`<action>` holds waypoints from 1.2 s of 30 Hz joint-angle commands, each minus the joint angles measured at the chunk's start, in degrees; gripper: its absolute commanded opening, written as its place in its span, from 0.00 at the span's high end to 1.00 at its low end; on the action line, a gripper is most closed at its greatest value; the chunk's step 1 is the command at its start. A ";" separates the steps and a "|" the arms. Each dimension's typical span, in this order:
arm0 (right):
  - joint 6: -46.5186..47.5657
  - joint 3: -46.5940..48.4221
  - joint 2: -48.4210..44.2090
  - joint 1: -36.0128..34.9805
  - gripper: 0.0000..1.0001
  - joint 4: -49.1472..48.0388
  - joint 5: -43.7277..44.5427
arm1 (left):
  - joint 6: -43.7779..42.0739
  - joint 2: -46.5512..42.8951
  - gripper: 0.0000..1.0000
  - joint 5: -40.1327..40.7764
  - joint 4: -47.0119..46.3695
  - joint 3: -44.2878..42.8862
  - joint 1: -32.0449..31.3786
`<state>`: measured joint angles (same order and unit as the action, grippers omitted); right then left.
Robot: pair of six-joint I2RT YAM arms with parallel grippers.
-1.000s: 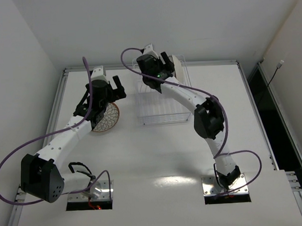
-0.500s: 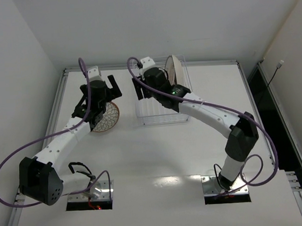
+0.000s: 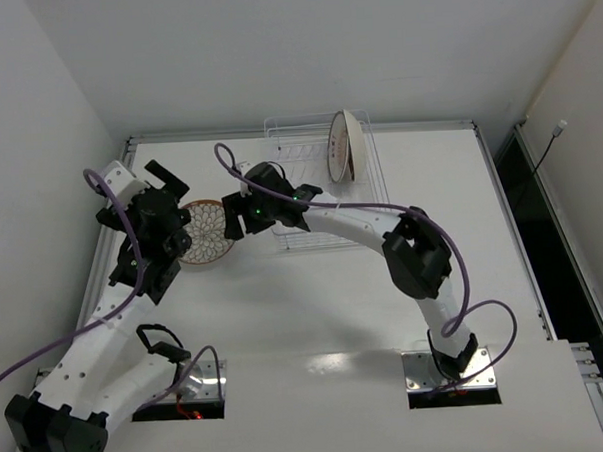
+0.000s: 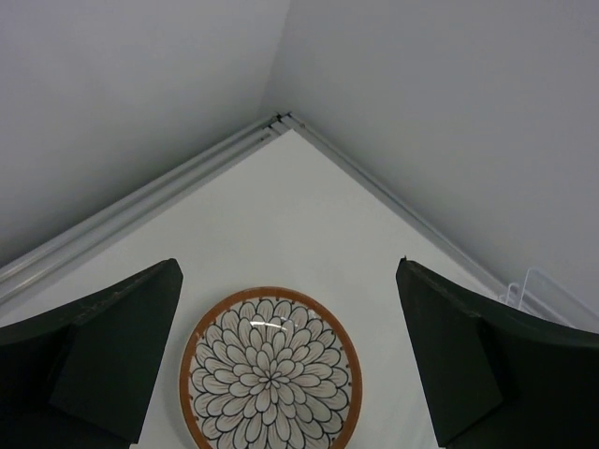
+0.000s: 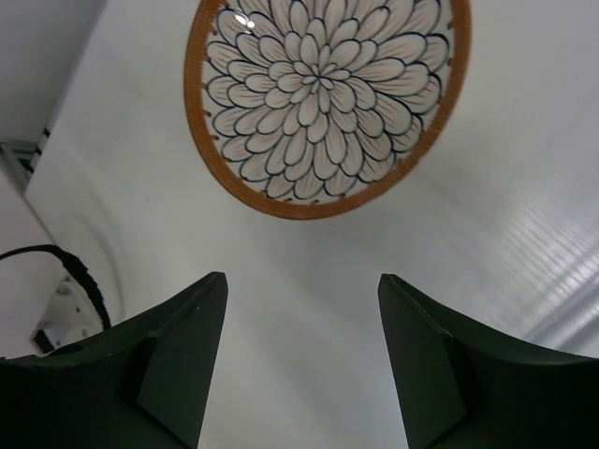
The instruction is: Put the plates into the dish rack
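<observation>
L gripper point(image 4: 287, 268) is hovering at table's point(image 3: 315, 305) far-left area, fingers spread wide, holding nothing. Petal plate point(image 3: 210, 230) is lying flat, face up on table, betw. the 2 grippers. R gripper point(image 5: 301, 278) is hanging just right of it, jaws apart, empty. Dish rack point(image 3: 304, 161) is sitting further right w/ 2 plates point(image 3: 341, 147) standing on edge in its right side.

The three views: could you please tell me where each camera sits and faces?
Top external: above and behind the bases, facing down; both arms, white wire dish rack, cream-backed plate and another standing in it.
Left wrist: on the left gripper, facing the table's far corner; dark fingers flank the flat round orange-rimmed petal plate.
Right wrist: on the right gripper, facing down at that plate; both fingers show.
Shared: all show the petal plate.
</observation>
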<state>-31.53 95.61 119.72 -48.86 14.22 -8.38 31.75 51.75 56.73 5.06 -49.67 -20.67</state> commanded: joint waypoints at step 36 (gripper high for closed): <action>3.93 -41.70 -71.71 0.79 0.17 20.23 47.74 | -15.22 35.34 0.00 -40.21 27.72 -18.36 -5.53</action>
<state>-29.06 59.92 50.61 -48.12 29.12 30.26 18.85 85.21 16.75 28.95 -67.35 -25.04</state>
